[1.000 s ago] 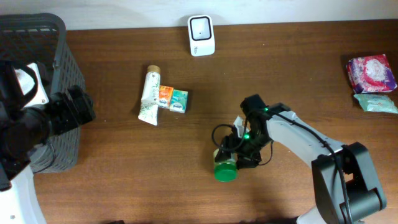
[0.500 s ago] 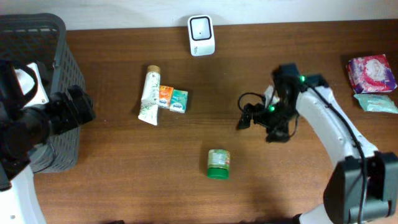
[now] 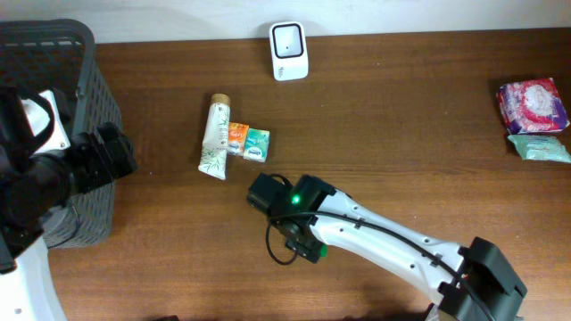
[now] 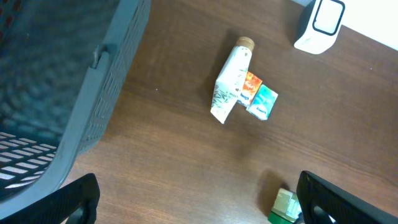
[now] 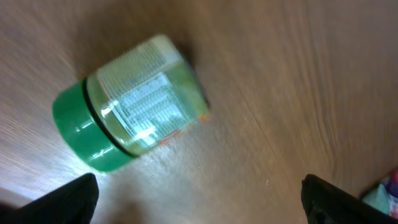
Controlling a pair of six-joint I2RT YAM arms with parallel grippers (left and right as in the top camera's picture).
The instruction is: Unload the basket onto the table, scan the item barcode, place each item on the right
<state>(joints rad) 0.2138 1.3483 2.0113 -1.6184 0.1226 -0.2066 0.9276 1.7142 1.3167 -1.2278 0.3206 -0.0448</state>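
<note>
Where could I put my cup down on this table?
Widest bare wood lies between the scanner and the pink packet. Also between the basket and the tube. Crowded: tube with two small boxes, and the right arm over the jar.

You get bright, even light in the overhead view, with the brown wooden surface [image 3: 419, 125] sharp and shadows soft. Your right wrist view is blurred, and white glare washes the label of the green-lidded clear jar [image 5: 134, 102]. The left wrist view is crisp.
</note>
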